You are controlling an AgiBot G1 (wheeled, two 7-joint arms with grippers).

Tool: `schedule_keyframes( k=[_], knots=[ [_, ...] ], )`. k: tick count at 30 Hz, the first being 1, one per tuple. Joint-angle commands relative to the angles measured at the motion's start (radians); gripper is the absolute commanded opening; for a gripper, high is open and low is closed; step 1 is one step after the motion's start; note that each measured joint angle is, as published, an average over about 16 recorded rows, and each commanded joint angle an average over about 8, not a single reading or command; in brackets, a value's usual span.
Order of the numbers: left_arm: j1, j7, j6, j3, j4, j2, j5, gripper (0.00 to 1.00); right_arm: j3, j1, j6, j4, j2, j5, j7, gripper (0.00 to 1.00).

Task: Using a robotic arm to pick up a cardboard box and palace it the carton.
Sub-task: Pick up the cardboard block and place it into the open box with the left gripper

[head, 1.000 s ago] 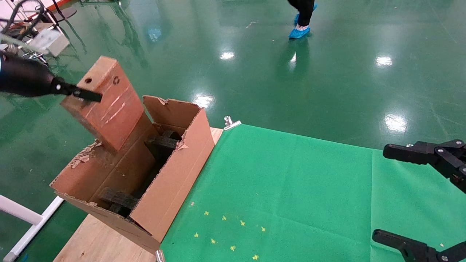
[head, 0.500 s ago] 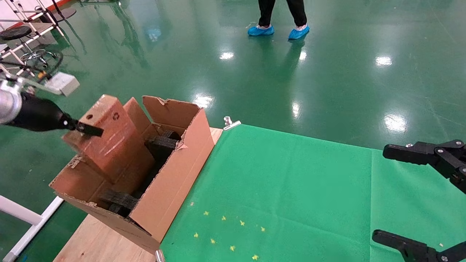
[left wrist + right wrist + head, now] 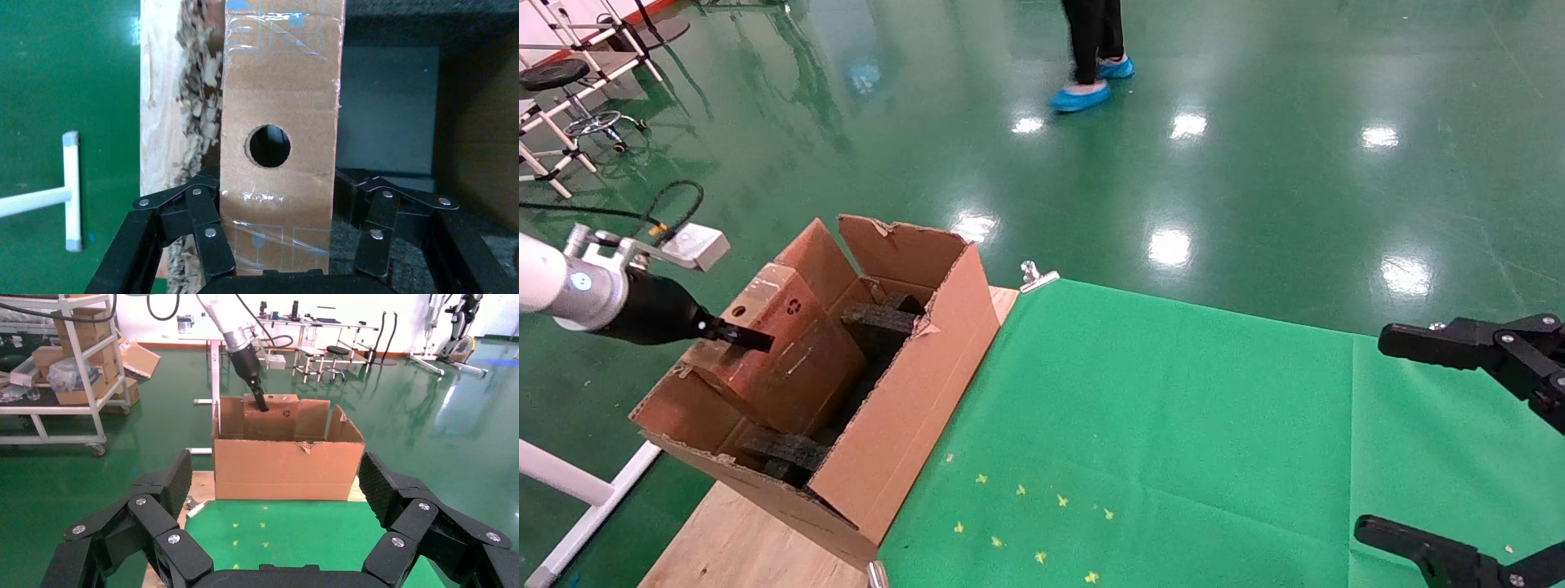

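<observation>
We see the robotic arm (image 3: 552, 286), the left one, reaching in from the left side over the big carton (image 3: 903, 408). Its left gripper (image 3: 278, 245) is squeezing the cardboard box (image 3: 780, 351), with one black finger (image 3: 202, 226) pressed on each side of it. The small box is partly down inside the carton, at the left end of it, and it leans a little. Its top with the round hole (image 3: 268, 146) and the little recycling mark (image 3: 795, 305) sticks up above the carton's wall. In the left wrist view we see clear tape across the box, and the carton's torn, ragged edge (image 3: 196, 92) just beside it. Black foam pieces (image 3: 878, 320) sit inside the carton, one near the far end and one (image 3: 784, 453) near the close end, and the small box is between them. The carton rests on a wooden table (image 3: 731, 547), right next to a green cloth (image 3: 1173, 425) that has small yellow stars on it. A silver clip (image 3: 1035, 276) holds the far corner of the cloth. The right gripper (image 3: 1459, 441) waits at the right side above the cloth, well away from the carton, and its fingers (image 3: 392, 490) are spread wide with nothing in them. Far back, a person in blue shoe covers (image 3: 1079, 96) stands on the shiny green floor (image 3: 1295, 163).
</observation>
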Motion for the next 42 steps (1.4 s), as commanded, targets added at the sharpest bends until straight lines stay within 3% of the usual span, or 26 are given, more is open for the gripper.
schedule_keyframes(
  k=[1,24,42],
  knots=[
    [0.013,0.004,-0.018,-0.002,0.021,0.01,-0.004,0.0,0.0,0.0,0.0,0.0,0.0,0.0,0.0,1.0],
    [0.142,-0.01,-0.161,-0.016,0.133,0.103,-0.025,0.0,-0.001,0.0,0.0,0.0,0.0,0.0,0.0,1.0],
    [0.255,-0.045,-0.354,-0.031,0.141,0.143,-0.048,0.0,-0.001,0.0,0.0,0.0,0.0,0.001,-0.001,1.0]
  ],
)
